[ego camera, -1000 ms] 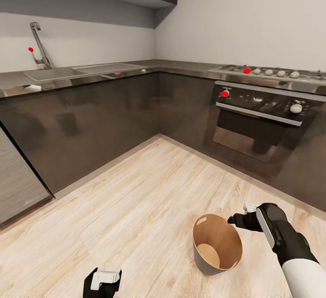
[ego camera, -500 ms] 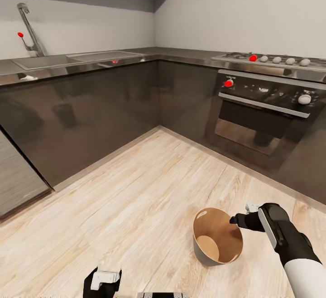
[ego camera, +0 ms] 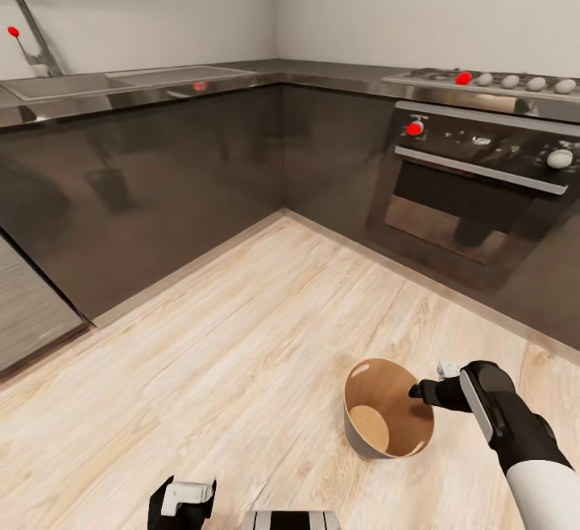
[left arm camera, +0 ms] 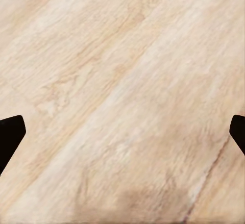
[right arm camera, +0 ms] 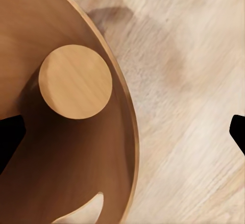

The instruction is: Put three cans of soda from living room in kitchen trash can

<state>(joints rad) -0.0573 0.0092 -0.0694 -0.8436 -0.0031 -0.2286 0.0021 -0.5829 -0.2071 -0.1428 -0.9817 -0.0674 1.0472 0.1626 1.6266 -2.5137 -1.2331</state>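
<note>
You are in the kitchen (ego camera: 242, 151), with its dark glossy cabinet fronts along the far wall, the steel table (ego camera: 161, 87) with a sink on top of them, and the oven (ego camera: 483, 175) with red knobs at the far right. The pale plank floor (ego camera: 242, 337) takes the near half of the scene.

The tash can (ego camera: 387, 421) stands on the floor at the near right, and its mouth is open upward. Inside I see only its flat round bottom; no can of soda lies in it, and I see none elsewhere.

Your right gripper (ego camera: 419, 391) hangs over the right rim of the pail. Its fingers stand wide apart and carry nothing. Your left gripper (ego camera: 184, 498) is low at the near left, over bare floor, also wide and holding nothing.

To my judgement, the step here is lowering the open right gripper over the pail's rim to grasp it. The next move calls for lowering further and closing the right gripper on the pail's rim.
</note>
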